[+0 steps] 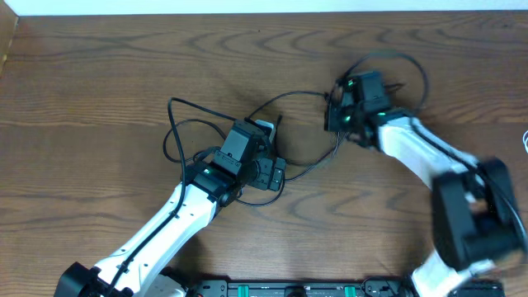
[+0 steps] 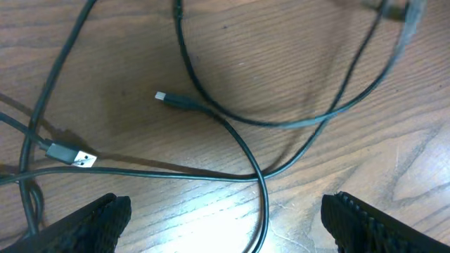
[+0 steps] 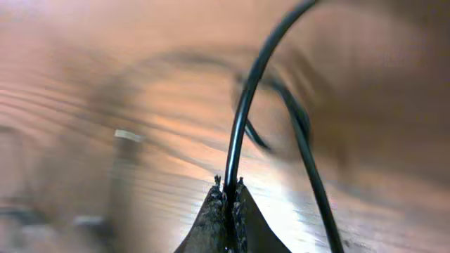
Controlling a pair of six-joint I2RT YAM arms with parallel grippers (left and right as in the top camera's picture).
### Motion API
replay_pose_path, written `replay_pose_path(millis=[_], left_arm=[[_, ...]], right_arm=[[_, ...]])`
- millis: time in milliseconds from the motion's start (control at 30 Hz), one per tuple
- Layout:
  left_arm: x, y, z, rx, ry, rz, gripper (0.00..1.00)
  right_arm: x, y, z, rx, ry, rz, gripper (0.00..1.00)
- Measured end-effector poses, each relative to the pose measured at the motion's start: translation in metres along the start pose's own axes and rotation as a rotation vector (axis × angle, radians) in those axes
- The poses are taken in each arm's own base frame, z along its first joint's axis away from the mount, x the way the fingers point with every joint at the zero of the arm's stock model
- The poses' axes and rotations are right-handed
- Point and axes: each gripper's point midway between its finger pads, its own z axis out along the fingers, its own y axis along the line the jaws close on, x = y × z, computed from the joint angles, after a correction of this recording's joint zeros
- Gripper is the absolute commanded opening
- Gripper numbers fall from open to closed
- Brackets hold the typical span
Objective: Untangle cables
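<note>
Cables [image 3: 237, 133] – thin, black, looped – right fingers [image 3: 211, 225] pinch one; left fingers [image 2: 98, 221] spread wide.

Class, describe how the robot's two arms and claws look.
The left arm and right arm have smooth white tubular links joined by bulky black joints. The left claw and right claw are black with a rough, textured surface. Small green lights glow behind the right claw.

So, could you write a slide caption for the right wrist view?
Right gripper shut on a thin black cable, wooden table blurred behind.
</note>
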Motion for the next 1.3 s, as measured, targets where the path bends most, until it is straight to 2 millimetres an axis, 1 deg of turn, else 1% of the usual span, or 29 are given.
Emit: replay_pose_path(millis=[33, 100, 200, 267, 367, 467, 667, 767, 867, 900, 967, 1033, 1167, 1267, 1300], left_arm=[[0.0, 0.0, 0.0, 0.0, 0.0, 0.0, 0.93], [0.0, 0.0, 0.0, 0.0, 0.0, 0.0, 0.93], [0.0, 0.0, 0.0, 0.0, 0.0, 0.0, 0.93], [0.0, 0.0, 0.0, 0.0, 0.0, 0.0, 0.93], [0.0, 0.0, 0.0, 0.0, 0.0, 0.0, 0.93], [0.0, 0.0, 0.0, 0.0, 0.0, 0.0, 0.93], [0.0, 0.0, 0.0, 0.0, 0.0, 0.0, 0.93], [0.0, 0.0, 0.0, 0.0, 0.0, 0.0, 0.93], [0.0, 0.0, 0.0, 0.0, 0.0, 0.0, 0.93], [0.0, 0.0, 0.0, 0.0, 0.0, 0.0, 0.93], [0.0, 0.0, 0.0, 0.0, 0.0, 0.0, 0.93], [0.0, 0.0, 0.0, 0.0, 0.0, 0.0, 0.93], [0.0, 0.0, 0.0, 0.0, 0.0, 0.0, 0.93], [0.0, 0.0, 0.0, 0.0, 0.0, 0.0, 0.93], [0.0, 0.0, 0.0, 0.0, 0.0, 0.0, 0.93]], right_arm=[[-0.012, 0.009, -0.013, -0.03, -0.041, -0.011, 0.01], [-0.042, 0.032, -0.053, -0.106, -0.149, -0.044, 0.01], [-0.065, 0.054, -0.094, -0.184, -0.245, -0.083, 0.01], [-0.07, 0.06, -0.107, -0.218, -0.267, -0.096, 0.01], [-0.07, 0.055, -0.107, -0.219, -0.26, -0.096, 0.01], [-0.072, 0.041, -0.107, -0.184, -0.263, -0.09, 0.01], [-0.08, -0.011, -0.114, -0.034, -0.283, -0.059, 0.01], [-0.088, -0.038, -0.125, 0.024, -0.316, -0.033, 0.01], [-0.1, -0.069, -0.146, 0.086, -0.369, 0.006, 0.01], [-0.109, -0.081, -0.157, 0.109, -0.398, 0.022, 0.01], [-0.127, -0.096, -0.178, 0.138, -0.457, 0.037, 0.01], [-0.152, -0.108, -0.208, 0.169, -0.537, 0.042, 0.01], [-0.197, -0.119, -0.271, 0.22, -0.695, 0.021, 0.01], [-0.222, -0.125, -0.316, 0.262, -0.8, -0.011, 0.01], [-0.228, -0.127, -0.326, 0.272, -0.823, -0.02, 0.01]])
